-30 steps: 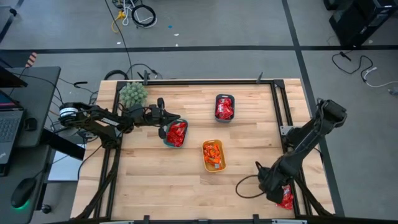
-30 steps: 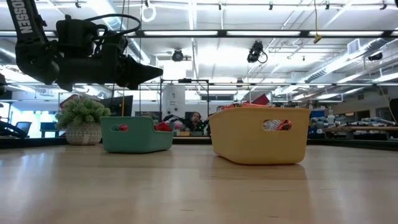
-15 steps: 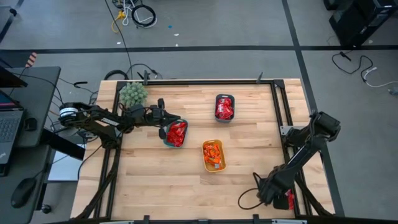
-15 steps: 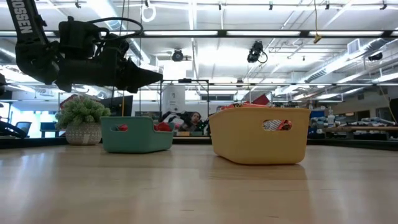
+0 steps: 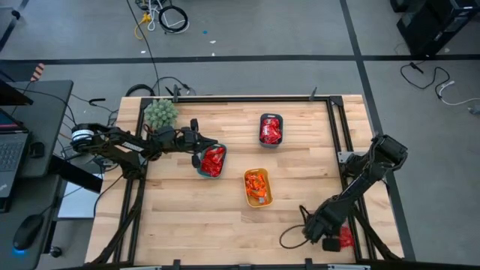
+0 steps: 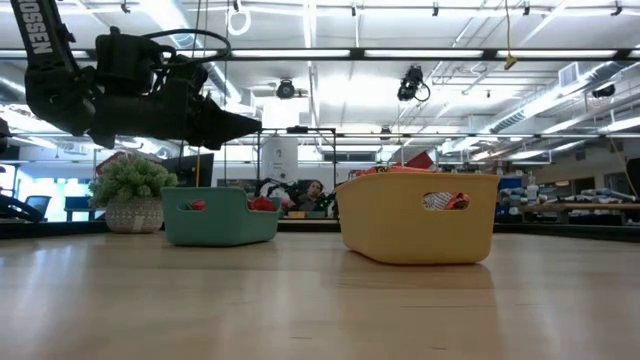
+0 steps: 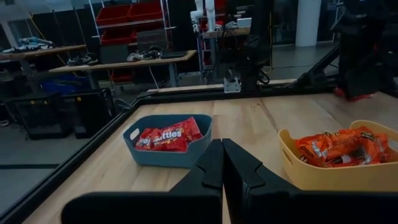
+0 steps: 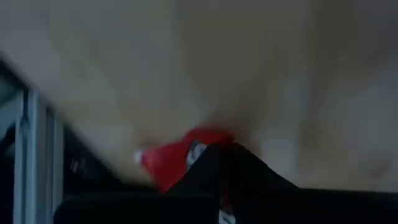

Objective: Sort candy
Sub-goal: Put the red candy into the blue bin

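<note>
We have a small shiny red wrapped candy (image 5: 345, 238) lying at the counter's (image 5: 225, 217) 5 o'clock corner, hard against the dark frame rail. Our right claw (image 5: 327, 241) sits just beside it, so the candy lies toward 3 o'clock from the claw; its long axis we cannot make out. In the right wrist view the red wrapper (image 8: 177, 158) shows at the fingers, which look clenched together. Our left claw (image 5: 214, 144), clenched on nothing, hangs over the teal oblong tray (image 5: 199, 169), well apart, so the right arm is nearer.
</note>
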You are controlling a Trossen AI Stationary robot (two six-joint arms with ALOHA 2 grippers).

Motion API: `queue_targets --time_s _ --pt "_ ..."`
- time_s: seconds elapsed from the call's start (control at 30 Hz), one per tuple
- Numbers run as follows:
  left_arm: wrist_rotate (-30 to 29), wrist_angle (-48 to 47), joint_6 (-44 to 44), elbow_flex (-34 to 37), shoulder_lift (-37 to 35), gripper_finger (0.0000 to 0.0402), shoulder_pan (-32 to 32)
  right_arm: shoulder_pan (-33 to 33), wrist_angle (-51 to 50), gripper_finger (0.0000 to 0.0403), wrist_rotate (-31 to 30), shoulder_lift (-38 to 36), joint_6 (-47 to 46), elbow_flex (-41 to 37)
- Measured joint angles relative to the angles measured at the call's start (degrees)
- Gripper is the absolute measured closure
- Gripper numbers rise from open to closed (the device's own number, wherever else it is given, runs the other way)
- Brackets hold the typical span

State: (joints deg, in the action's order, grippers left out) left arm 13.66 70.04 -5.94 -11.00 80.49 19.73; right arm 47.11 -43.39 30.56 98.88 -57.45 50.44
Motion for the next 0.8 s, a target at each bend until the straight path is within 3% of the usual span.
queue_targets --time_s 0.37,0.47,0.6,0.8 --pt "-0.2 -0.7 -1.3 0.0 0.0 0.04 0.0 -14.2 -2.1 0.0402 -15.1 -0.9 8.8 0.1" --pt "-0.2 -1.0 -1.3 0.0 0.0 0.04 0.0 -17.7 -2.4 0.0402 -15.4 -1.0 11.1 0.1" --pt "-0.2 -2.0 -1.3 0.0 0.0 0.04 0.0 -17.7 -2.2 0.0398 -14.7 -2.2 13.6 0.3" --pt "-0.2 -3.3 -1.3 0.0 0.0 0.04 0.0 -11.0 -1.2 0.0331 -10.1 -3.2 8.7 0.5"
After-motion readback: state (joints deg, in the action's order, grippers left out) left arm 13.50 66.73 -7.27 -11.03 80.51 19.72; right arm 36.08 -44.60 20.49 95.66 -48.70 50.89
